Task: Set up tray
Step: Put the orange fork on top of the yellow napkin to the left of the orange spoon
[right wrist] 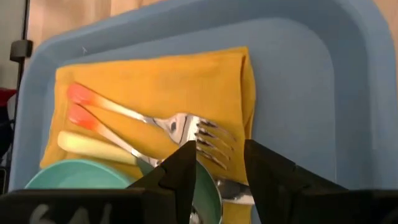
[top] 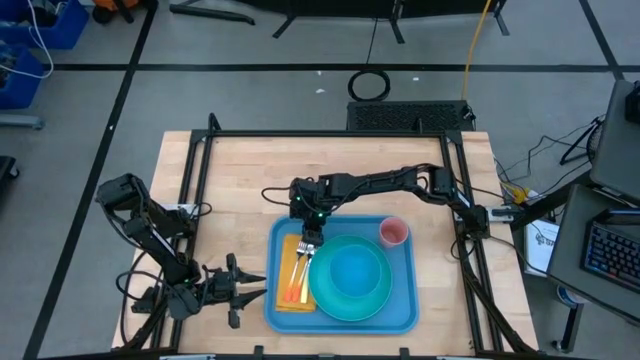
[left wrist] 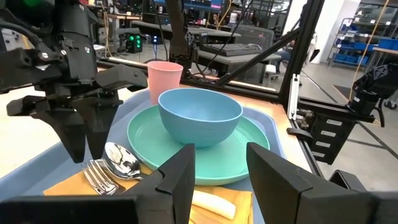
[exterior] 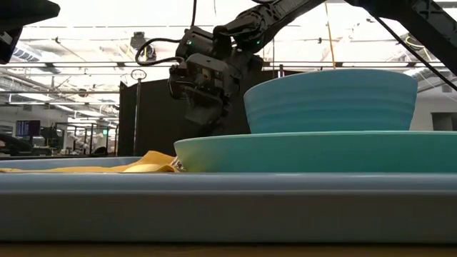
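Observation:
The blue tray [top: 408,300] lies on the wooden table. It holds a yellow napkin [right wrist: 174,81] at its left, a teal plate [left wrist: 249,140] with a blue bowl [left wrist: 199,115] on it, and a pink cup [top: 393,232] at the far right corner. A fork [right wrist: 199,134], a spoon [left wrist: 121,160] and a pale-handled utensil [right wrist: 87,146] lie on the napkin. My right gripper [left wrist: 85,152] stands open, slanting down just over the heads of the fork and spoon, touching nothing. My left gripper [top: 255,292] waits open and level at the tray's left edge.
A black rail frame [top: 330,135] borders the tabletop. Bare wood [top: 230,200] shows left of and beyond the tray. The right arm [top: 400,180] reaches in over the table from the right, above the tray's far edge.

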Controlling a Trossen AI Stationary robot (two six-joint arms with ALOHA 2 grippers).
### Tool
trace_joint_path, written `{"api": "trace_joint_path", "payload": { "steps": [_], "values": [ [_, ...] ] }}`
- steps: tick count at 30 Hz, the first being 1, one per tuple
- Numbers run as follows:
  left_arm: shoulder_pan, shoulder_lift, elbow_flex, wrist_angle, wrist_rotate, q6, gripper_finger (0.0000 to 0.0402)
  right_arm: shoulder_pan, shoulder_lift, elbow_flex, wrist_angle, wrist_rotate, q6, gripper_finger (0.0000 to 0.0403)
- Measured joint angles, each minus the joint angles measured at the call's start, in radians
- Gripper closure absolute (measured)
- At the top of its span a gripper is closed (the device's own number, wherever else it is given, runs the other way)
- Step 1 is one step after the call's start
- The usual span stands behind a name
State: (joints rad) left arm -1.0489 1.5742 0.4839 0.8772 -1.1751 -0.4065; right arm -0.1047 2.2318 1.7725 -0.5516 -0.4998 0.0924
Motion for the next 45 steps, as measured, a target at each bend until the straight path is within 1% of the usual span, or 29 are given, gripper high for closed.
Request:
{"api": "trace_joint_path", "payload": {
  "steps": [23, 29, 40, 45],
  "values": [
    [0.000, 0.000, 0.000, 0.001, 0.006, -0.002, 0.0254, 0.003, 0.025, -0.001, 0.017, -0.003, 0.001, 0.0279],
    [0.000, 0.000, 0.000, -0.011, 0.006, -0.018, 0.0254, 0.010, 0.026, -0.001, 0.034, -0.039, 0.001, 0.0318],
    [0.000, 0.000, 0.000, -0.012, 0.006, -0.021, 0.0254, 0.013, 0.026, -0.001, 0.055, -0.029, -0.003, 0.0396],
    [0.000, 0.000, 0.000, -0.013, 0.006, -0.021, 0.0254, 0.013, 0.026, -0.001, 0.067, -0.029, -0.003, 0.0400]
  ]
}}
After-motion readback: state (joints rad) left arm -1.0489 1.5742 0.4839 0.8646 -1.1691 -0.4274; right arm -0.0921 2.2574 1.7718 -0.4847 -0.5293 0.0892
